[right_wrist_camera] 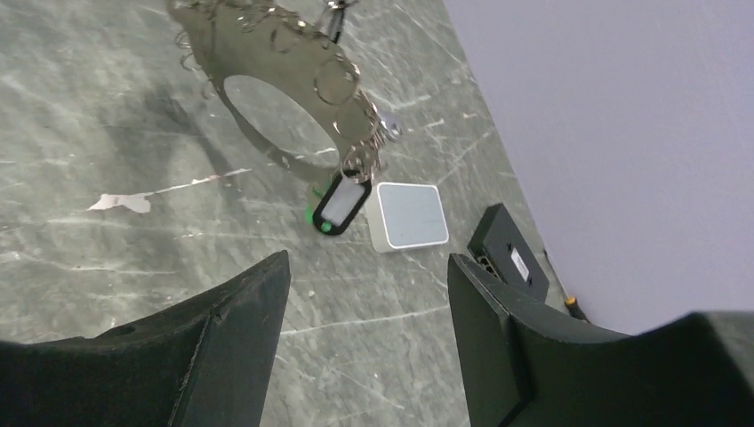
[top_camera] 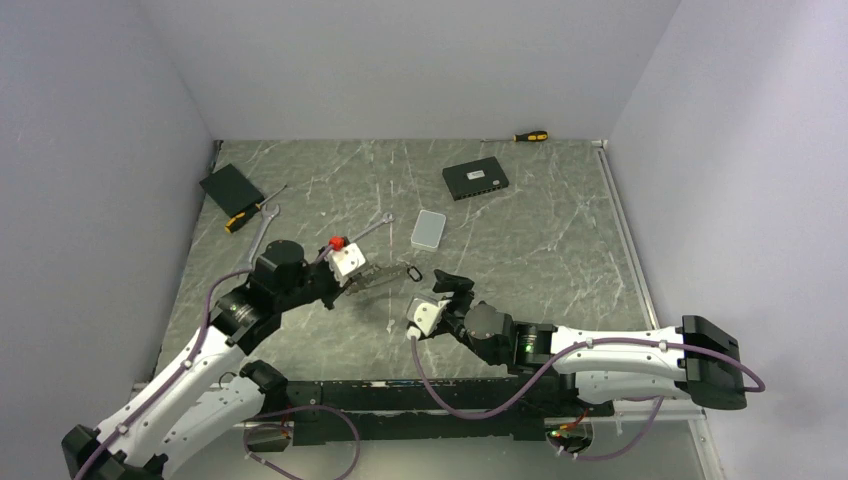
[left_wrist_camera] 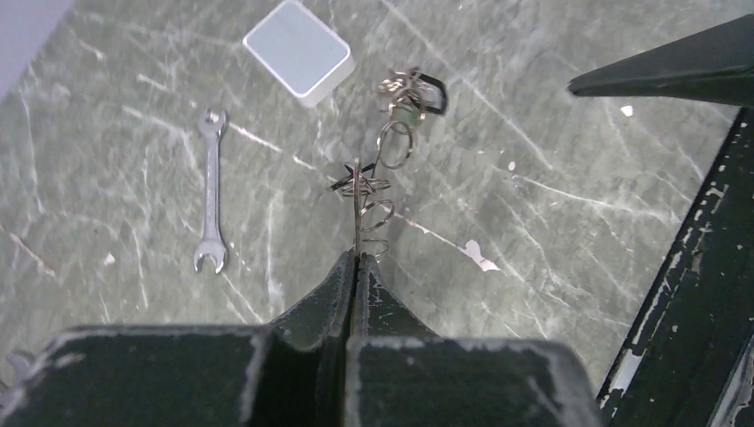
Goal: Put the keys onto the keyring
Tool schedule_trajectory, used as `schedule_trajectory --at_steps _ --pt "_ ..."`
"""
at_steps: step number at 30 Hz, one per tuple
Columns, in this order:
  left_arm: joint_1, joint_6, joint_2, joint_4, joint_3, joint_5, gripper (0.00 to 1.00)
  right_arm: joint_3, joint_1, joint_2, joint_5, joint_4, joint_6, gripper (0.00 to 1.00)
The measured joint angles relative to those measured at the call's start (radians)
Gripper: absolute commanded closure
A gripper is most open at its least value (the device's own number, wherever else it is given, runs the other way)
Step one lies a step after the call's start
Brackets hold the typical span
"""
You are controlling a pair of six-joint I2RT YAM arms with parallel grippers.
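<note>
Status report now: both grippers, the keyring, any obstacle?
Left gripper shut on keyring plate. Right gripper open, empty, short of the ring. Black tag dangles at ring's far end. White box just beyond tag; wrench off to the side.

the thin silvery keyring plate (left_wrist_camera: pixel 358 200) sticks out edge-on from my left gripper (left_wrist_camera: pixel 357 260), pinched between the closed fingers. small silver rings hang along it toward its far end, where a black-framed white tag (right_wrist_camera: pixel 342 203) hangs over a green one.
</note>
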Motion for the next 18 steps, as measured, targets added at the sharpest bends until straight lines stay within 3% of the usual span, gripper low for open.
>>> schedule_trajectory --at_steps 11,18 --pt "0.0 -0.164 0.225 0.035 0.09 -0.148 1.0 -0.068 -0.037 -0.024 0.179 0.103 0.093 0.3" --pt "-0.004 -0.274 0.361 0.12 0.09 -0.019 1.0 -0.096 -0.041 -0.12 0.201 0.108 0.136 0.3"
